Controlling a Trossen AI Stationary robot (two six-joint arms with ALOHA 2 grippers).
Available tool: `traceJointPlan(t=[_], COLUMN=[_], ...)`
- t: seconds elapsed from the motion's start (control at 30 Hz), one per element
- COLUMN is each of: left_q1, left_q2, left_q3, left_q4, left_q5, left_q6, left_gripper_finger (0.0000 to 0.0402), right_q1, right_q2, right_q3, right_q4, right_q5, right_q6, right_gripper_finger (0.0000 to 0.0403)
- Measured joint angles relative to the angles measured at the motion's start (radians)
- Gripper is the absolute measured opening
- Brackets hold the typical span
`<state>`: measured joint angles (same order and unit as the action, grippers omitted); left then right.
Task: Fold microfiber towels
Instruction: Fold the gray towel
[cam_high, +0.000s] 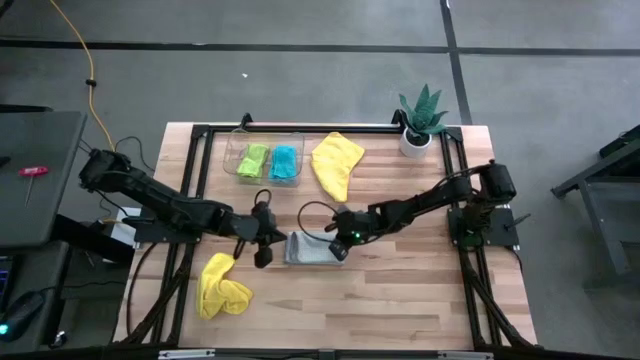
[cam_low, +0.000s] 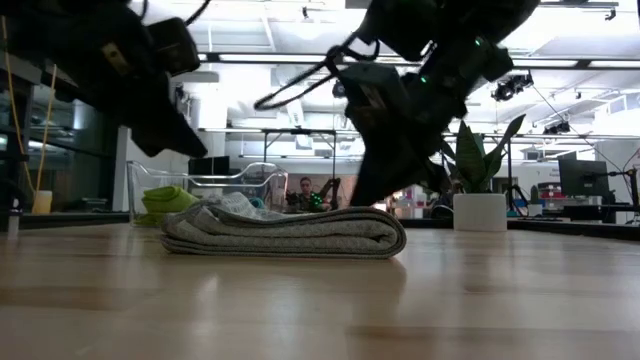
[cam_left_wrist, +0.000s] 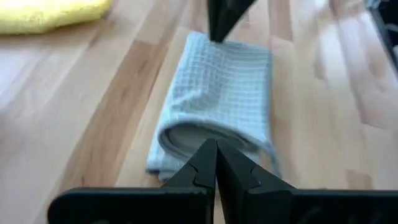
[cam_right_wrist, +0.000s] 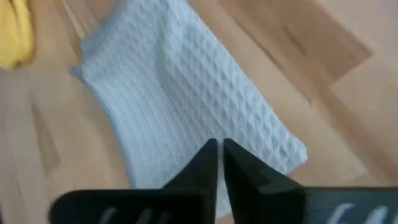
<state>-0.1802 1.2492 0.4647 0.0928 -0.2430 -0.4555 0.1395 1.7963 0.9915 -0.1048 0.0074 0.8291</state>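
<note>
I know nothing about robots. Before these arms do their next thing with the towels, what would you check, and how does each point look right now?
1. Grey towel folded, lying flat mid-table: ok.
2. Left end effector shut, holding nothing, at the towel's end: ok.
3. Right end effector shut, empty, over the towel's other end: ok.
4. Clear tray already holds the green towel and blue towel: ok.
5. Two yellow towels, one near the tray, one near the front edge, folded: not ok.
6. Potted plant out of the way: ok.

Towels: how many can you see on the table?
5: grey towel folded mid-table, yellow towel front-left, yellow towel beside the tray, green towel and blue towel inside it.
</note>
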Motion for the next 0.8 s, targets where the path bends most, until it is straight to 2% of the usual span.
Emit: traceJointPlan(t=[0.17,0.33,0.57,0.8], left_q1=[0.017,0.018,0.018,0.011], left_q2=[0.098,0.214,0.357,0.366], left_q3=[0.055,0.104,0.175,0.18], left_q4=[0.032,0.1,0.109,-0.079], left_q5=[-0.001,-0.003,0.001,0.055], left_q6=[0.014,0.08,0.111,0.092], left_gripper_finger=[0.0,0.0,0.0,0.0], right_q1=[0.015,0.013,0.014,0.014], right_q2=[0.013,0.013,0.012,0.012], right_q3=[-0.008,-0.008,-0.009,-0.009], right_q4=[0.012,0.019,0.018,-0.013], right_q5=[0.038,0.053,0.053,0.047], right_q6=[0.025,0.026,0.035,0.053], right_gripper_finger=[0.0032,0.0004,0.0002,0.0])
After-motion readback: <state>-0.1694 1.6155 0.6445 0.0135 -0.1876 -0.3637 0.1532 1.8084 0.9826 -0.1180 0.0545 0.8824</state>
